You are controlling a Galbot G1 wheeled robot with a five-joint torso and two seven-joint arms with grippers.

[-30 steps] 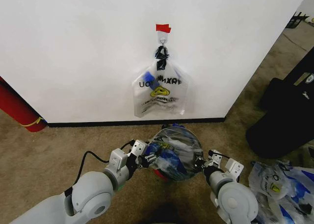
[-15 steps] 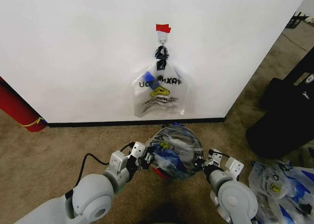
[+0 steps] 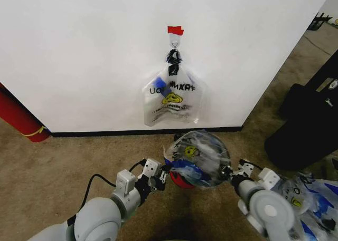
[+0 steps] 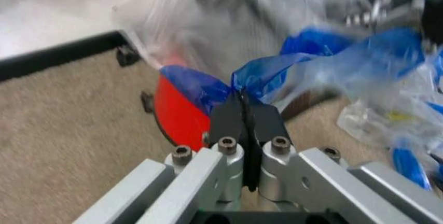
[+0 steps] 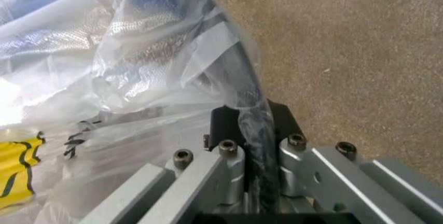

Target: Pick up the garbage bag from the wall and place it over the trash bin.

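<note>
Left gripper (image 3: 165,173): pinches blue handle of thin translucent plastic garbage bag (image 3: 199,152), near left.
Right gripper (image 3: 231,173): clamps opposite edge, near right.
Bag: stretched between both, above small black wire-mesh trash bin with red base (image 3: 181,180).
You keep tension even, pull left side over rim while right holds.
Beyond: spare bag (image 3: 172,97) on white wall (image 3: 79,51).

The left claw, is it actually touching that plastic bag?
Touching. The left wrist view shows the left claw pinched shut on the garbage bag.

Red cylinder (image 3: 16,117) stands left, bulky black object (image 3: 309,119) right
</note>
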